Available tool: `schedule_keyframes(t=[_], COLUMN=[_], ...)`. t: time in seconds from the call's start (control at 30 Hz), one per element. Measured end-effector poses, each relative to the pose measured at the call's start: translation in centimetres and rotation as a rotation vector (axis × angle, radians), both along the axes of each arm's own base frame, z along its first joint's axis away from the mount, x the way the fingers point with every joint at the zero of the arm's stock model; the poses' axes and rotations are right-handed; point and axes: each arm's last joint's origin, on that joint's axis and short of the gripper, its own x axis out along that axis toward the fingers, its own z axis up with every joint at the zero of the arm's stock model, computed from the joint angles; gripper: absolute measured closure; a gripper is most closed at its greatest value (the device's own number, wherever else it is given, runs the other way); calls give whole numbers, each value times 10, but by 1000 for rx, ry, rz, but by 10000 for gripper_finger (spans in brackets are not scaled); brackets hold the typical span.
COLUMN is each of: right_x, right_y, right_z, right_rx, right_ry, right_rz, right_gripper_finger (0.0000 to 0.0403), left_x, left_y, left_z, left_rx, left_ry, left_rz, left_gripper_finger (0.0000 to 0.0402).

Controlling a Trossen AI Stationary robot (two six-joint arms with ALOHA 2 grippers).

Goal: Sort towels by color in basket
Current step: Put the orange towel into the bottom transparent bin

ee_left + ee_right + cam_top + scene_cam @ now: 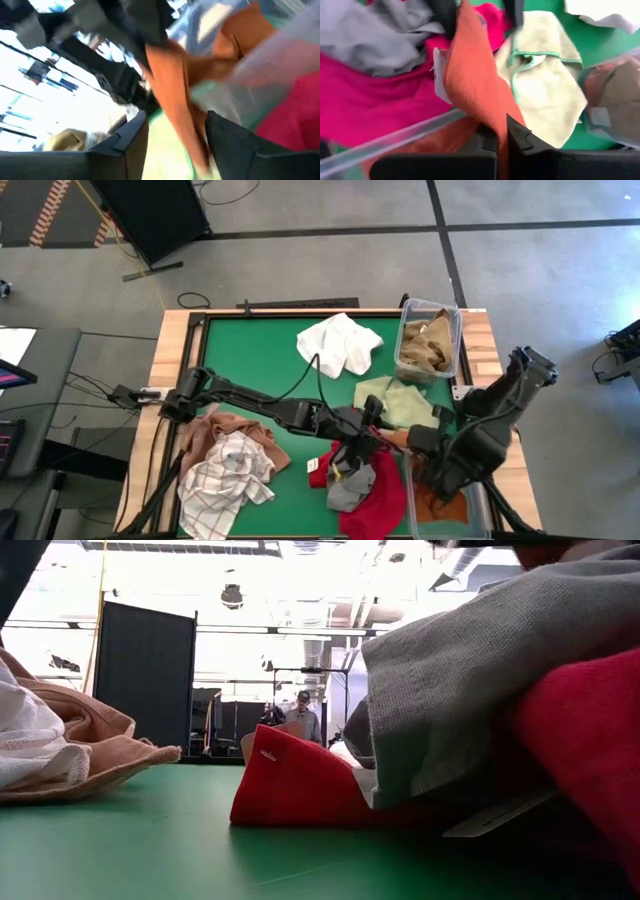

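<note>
A rust-orange towel runs in a bunched strip between my two grippers, over the near right part of the table and above the red towel. My right gripper, also seen from above, is shut on one end of it. My left gripper reaches in from the table's left and is open, its two fingers standing on either side of the towel's other end. A grey towel lies on the red one. My right gripper pinches the bunched orange towel near its end between its two fingers, which slant downward from the table's right side. The cloth is gathered in several folds there and rises away from the fingers, lifted over the clear bin's rim. My left gripper: whether a finger touches the towel's other end cannot be told.
A clear bin at the near right holds orange cloth; another at the far right holds tan towels. A pale green towel, a white one, and a checked one on a tan one lie on the green mat. A person stands far behind.
</note>
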Motion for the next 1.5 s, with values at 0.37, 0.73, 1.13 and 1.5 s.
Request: schedule_keyframes(t=[0.37,0.73,1.13,1.5], right_x=[-38,-55,-43,-45], right_y=[41,72,67,57], right_z=[16,-41,-118,-149], right_rx=[282,418,536,563], right_ry=[62,29,42,51], right_rz=[44,-6,-8,-53], right_gripper_finger=[378,376,371,366], left_x=[-39,-65,-70,-72], left_y=[33,39,28,9], left_z=[-5,-77,-83,-81], left_rx=[-52,-119,-219,-216], left_ry=[462,793,847,824], left_rz=[117,11,-165,-277], left_gripper_finger=[203,203,203,203])
